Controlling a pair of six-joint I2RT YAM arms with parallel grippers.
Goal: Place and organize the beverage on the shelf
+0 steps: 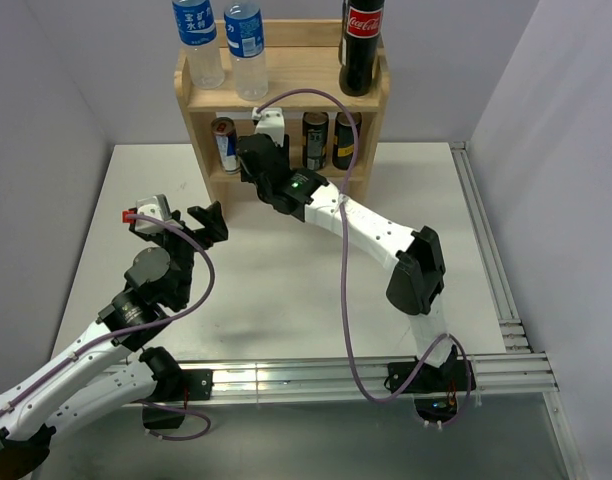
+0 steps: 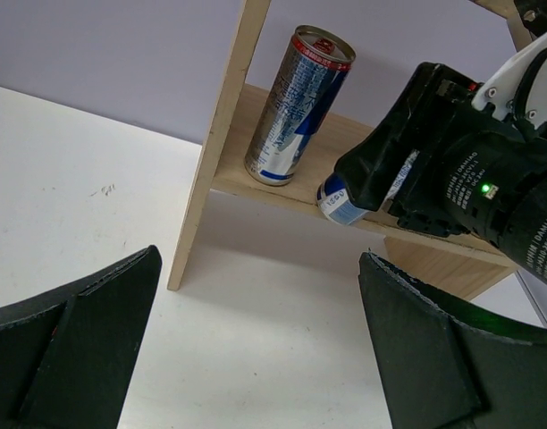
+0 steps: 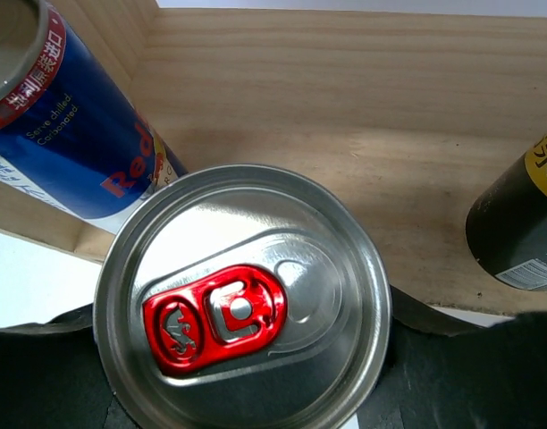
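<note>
Shelf [image 1: 296, 62] first: it stands at the top middle of the overhead view, at the far side of the white table [image 1: 286, 290], pale wood with two tiers.

My right claw [image 1: 258, 150] reaches into the lower tier and is clamped on a silver can [image 3: 242, 299]. In my right wrist view its lid fills the middle of the frame, red pull tab showing, with my black fingers [image 3: 41, 375] hugging it at the bottom corners. In my left wrist view the same can leans, its base at the front lip of the lower board. Whether it rests on the wood I cannot tell.

Just left of it on that tier stands a blue and silver energy can [image 1: 224, 143], upright. To the right are two dark cans [image 1: 315, 140], also upright, with the one I hold between them and the blue one.

On the top board two clear water bottles [image 1: 198, 40] with blue labels sit at the upper left of the overhead frame. A cola bottle [image 1: 361, 45] sits at the upper right.

My left claw [image 1: 181, 225] hangs over the table at the middle left of the overhead view, well apart from the shelf. Its jaws are spread wide with nothing between them but bare tabletop, and it faces the left side panel of the shelf.
</note>
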